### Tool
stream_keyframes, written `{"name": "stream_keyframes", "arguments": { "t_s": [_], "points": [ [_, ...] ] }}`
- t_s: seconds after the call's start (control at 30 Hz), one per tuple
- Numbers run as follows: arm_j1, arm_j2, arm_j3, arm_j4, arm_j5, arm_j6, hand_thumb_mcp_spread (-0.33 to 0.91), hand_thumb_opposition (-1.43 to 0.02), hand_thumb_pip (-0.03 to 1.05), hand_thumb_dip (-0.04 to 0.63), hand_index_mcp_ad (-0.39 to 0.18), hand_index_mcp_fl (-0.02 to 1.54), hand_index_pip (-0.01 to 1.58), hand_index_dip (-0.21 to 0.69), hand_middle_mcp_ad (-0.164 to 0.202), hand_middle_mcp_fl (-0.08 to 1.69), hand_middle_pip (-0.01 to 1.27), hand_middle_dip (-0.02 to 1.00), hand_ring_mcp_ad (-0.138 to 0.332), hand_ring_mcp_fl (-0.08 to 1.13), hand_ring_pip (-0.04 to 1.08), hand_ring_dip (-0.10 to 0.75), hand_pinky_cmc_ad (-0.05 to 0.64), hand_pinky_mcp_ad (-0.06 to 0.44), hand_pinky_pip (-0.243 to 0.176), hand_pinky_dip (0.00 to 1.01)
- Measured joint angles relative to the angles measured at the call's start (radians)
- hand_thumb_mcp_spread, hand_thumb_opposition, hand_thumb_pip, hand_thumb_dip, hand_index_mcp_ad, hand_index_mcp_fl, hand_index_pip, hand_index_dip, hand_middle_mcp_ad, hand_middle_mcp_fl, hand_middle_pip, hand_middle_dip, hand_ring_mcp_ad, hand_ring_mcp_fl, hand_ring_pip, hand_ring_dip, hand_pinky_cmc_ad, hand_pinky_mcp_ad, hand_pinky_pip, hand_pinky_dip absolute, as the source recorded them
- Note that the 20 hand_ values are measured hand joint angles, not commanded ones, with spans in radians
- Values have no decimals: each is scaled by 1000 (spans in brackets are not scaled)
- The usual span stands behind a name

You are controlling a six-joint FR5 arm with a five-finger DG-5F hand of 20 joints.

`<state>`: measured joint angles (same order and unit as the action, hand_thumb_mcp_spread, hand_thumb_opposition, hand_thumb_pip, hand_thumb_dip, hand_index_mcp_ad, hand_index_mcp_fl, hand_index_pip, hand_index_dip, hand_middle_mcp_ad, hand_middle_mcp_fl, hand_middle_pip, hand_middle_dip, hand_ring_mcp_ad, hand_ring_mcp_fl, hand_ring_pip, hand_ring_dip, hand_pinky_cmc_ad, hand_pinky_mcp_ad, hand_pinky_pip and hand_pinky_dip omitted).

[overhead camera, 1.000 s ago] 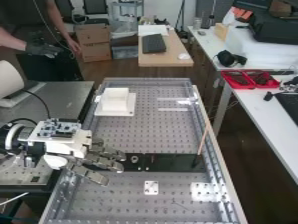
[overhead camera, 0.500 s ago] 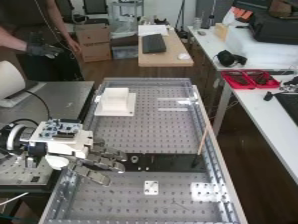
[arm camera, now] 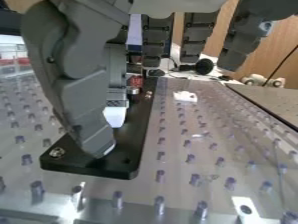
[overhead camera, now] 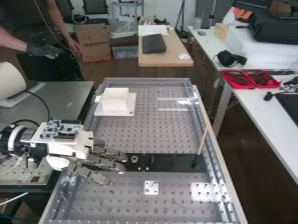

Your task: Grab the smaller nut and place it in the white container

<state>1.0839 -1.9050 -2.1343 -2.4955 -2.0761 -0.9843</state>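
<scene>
At the left, the hand [overhead camera: 110,165] is held low over the black bar [overhead camera: 166,163], its fingers extended and nothing gripped. The smaller nut [arm camera: 57,152] is seen lying near the bar's end, just beside the hand's thumb. If the thumb is closed slightly off line, the nut could be knocked off that end; being so flat, it could also be missed or squeezed out. Farther along, the white container [overhead camera: 116,106] could be clipped if the nut is carried too low. Beyond the fingertips, the bearing [overhead camera: 134,159] could be toppled if the hand is pushed rightward.
</scene>
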Motion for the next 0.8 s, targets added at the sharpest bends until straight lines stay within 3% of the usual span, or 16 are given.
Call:
{"name": "stream_keyframes", "arguments": {
  "t_s": [0.37,0.8],
  "points": [
    [4,-1,1,-6,2,1,546,-915,562,220,-241,274,1545,108,-16,10,136,288,115,0,87,124,330,267,-77,195],
    [4,-6,9,-12,0,6,499,-915,562,223,-243,220,1480,110,-16,10,136,288,115,0,87,124,333,269,-77,195]
  ]
}}
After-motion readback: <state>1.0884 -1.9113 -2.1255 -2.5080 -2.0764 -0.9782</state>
